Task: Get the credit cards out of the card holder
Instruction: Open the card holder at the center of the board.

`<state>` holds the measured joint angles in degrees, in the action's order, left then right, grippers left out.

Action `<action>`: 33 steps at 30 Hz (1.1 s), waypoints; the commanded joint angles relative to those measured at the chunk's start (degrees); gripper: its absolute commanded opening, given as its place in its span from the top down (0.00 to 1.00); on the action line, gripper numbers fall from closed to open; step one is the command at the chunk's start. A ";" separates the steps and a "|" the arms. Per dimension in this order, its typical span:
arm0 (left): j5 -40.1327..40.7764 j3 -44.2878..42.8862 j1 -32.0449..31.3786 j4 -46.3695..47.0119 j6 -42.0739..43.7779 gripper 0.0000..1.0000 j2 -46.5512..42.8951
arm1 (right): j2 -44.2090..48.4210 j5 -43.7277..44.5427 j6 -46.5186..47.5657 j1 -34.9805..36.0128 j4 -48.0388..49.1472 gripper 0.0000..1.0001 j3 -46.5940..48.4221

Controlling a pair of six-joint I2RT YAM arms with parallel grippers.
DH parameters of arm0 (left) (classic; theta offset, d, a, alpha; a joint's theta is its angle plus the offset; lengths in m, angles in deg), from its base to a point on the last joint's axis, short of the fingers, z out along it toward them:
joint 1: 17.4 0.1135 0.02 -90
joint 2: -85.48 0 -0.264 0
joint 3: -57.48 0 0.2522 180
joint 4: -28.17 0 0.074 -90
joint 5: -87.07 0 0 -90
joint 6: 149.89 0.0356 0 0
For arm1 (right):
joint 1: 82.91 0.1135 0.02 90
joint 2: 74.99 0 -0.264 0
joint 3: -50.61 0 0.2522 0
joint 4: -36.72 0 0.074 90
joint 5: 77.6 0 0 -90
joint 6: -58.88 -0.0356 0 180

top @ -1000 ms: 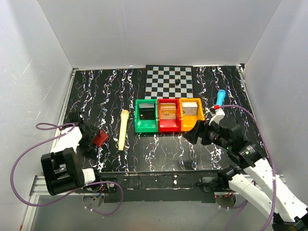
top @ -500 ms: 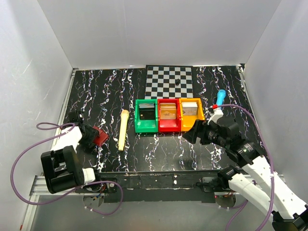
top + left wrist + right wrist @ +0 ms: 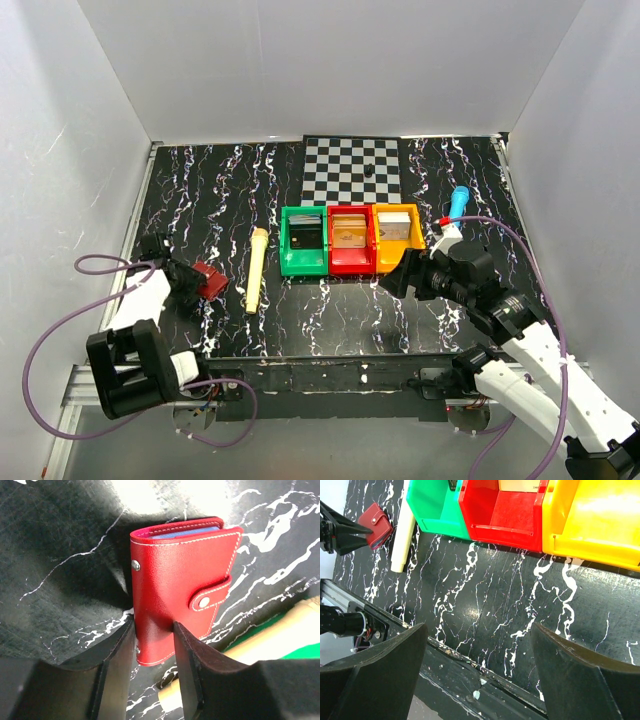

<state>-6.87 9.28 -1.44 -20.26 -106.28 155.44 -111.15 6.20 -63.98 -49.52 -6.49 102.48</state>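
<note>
A: Where is the card holder (image 3: 180, 580)?
B: Near left of the surface (image 3: 330, 320), closed, strap snapped, near a cream stick (image 3: 255, 270). The left pincer (image 3: 153, 625) is closing on its lower edge from both sides.
A: And the right pincer (image 3: 479, 627)?
B: Spread wide, holding nothing, above the surface just before the orange bin (image 3: 590, 525).
A: Farther back?
B: A checkerboard (image 3: 340, 170) at the far edge.

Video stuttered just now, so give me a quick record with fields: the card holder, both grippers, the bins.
card holder: closed, strap snapped
left gripper: closing on the card holder's lower end
right gripper: open, empty, over the table
bins: green bin, red bin, orange bin, side by side
cards out: none seen
</note>
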 commanded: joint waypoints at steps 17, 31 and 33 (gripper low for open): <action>-9.40 -2.83 0.12 -2.85 5.17 1.00 -17.47 | -0.49 0.04 -0.01 -0.16 1.33 0.09 1.62; -21.73 -5.03 -23.49 5.05 1.05 1.00 -28.29 | 0.39 -0.39 1.40 -0.16 -1.31 0.09 2.85; -19.71 -3.19 -30.35 7.33 -0.88 1.00 -30.48 | 0.39 -1.62 1.14 -0.16 -0.87 0.10 2.41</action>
<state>-26.61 6.29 -21.81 -17.12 -103.59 128.38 -111.43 6.20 -63.66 -49.52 -7.76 102.85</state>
